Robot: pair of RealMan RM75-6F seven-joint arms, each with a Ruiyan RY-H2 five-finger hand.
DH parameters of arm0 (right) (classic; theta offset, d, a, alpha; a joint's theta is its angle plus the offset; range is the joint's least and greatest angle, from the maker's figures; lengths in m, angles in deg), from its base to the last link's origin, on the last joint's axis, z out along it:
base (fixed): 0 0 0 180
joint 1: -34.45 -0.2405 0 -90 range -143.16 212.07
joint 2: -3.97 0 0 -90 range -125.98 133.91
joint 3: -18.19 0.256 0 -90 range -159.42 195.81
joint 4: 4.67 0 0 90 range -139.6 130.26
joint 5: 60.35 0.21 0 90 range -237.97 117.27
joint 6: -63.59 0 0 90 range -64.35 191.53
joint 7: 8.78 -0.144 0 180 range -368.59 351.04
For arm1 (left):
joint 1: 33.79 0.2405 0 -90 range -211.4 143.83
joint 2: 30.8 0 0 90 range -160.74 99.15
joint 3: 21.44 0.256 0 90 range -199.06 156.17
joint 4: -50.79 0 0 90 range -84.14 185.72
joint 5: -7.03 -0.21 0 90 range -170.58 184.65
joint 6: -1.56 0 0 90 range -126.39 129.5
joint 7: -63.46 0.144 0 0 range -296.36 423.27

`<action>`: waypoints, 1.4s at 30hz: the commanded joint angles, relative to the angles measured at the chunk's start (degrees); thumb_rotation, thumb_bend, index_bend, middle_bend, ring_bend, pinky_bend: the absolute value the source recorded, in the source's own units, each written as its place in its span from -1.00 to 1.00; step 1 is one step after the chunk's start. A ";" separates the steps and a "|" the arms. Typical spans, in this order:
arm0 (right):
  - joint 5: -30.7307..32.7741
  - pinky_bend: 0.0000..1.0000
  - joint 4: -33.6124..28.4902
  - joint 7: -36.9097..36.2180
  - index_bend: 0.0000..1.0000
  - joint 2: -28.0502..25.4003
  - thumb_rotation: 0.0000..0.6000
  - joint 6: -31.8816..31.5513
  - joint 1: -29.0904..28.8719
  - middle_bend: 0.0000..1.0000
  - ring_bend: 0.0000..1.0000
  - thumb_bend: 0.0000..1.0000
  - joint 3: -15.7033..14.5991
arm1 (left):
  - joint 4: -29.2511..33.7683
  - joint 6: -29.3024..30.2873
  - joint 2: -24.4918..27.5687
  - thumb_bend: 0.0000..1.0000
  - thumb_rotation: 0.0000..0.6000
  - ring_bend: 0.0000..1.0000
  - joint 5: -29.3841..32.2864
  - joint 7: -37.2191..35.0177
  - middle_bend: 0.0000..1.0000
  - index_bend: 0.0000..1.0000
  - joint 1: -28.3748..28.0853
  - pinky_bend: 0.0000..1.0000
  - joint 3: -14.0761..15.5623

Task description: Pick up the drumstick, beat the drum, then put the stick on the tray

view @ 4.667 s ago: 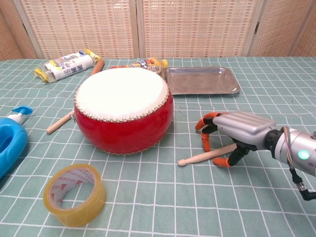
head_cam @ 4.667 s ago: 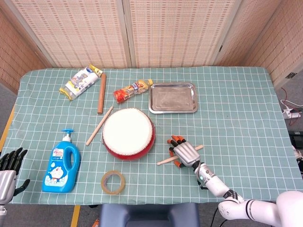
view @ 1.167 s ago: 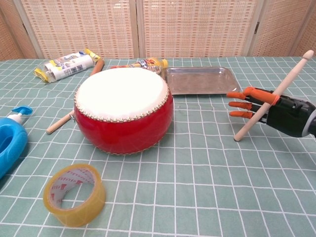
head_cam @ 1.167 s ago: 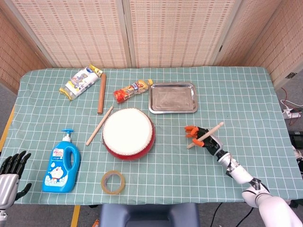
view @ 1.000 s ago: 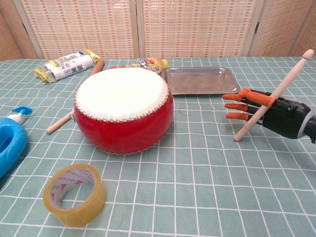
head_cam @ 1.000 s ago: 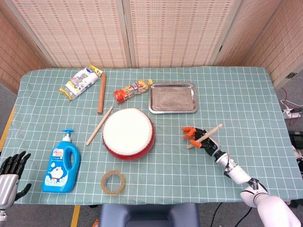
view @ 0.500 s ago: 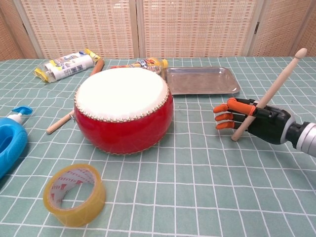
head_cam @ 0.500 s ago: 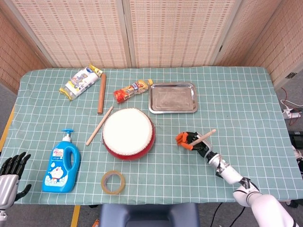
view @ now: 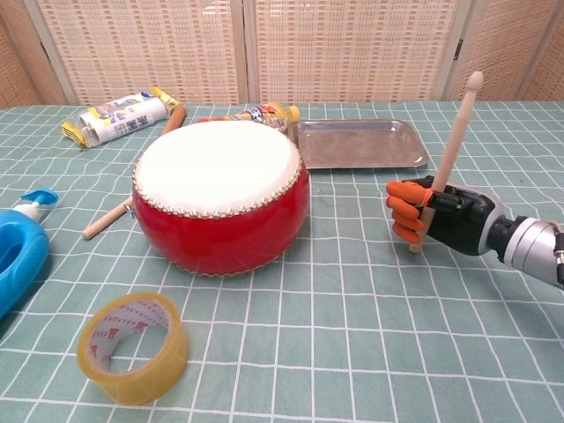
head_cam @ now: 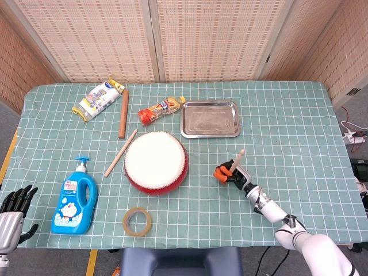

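My right hand grips a wooden drumstick that stands nearly upright, tip up, to the right of the red drum. The hand hovers just above the checked cloth, apart from the drum. The steel tray lies behind the hand, at the back, with nothing on it. A second drumstick lies on the cloth left of the drum. My left hand hangs open off the table's front left corner.
A roll of tape lies in front of the drum and a blue soap bottle lies at the front left. A rolling pin, a white snack pack and an orange-labelled bottle lie at the back.
My right hand has lifted the drumstick off the cloth, moved left toward the drum, and swung the stick from a slant to nearly upright. The left hand has stayed put.
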 commanded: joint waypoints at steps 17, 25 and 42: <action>3.66 1.00 -5.46 8.27 1.00 -1.08 0.91 -0.52 0.64 1.00 1.00 -0.19 4.06 | -0.86 -0.27 -0.49 -0.59 1.00 -1.00 0.01 0.06 -1.00 -1.00 -0.34 -1.00 -0.21; 1.75 1.00 -12.12 23.17 1.00 -7.49 1.00 -4.77 -0.05 1.00 1.00 0.05 4.68 | -1.14 0.00 -0.21 -0.55 1.00 -1.00 0.12 -0.13 -1.00 -1.00 -0.22 -1.00 -0.27; 21.87 1.00 -47.51 125.20 1.00 -20.67 1.00 4.20 -9.86 1.00 1.00 0.05 21.62 | -1.65 2.37 -0.22 -0.54 1.00 -1.00 -1.99 -1.68 -1.00 -1.00 -0.27 -1.00 -0.54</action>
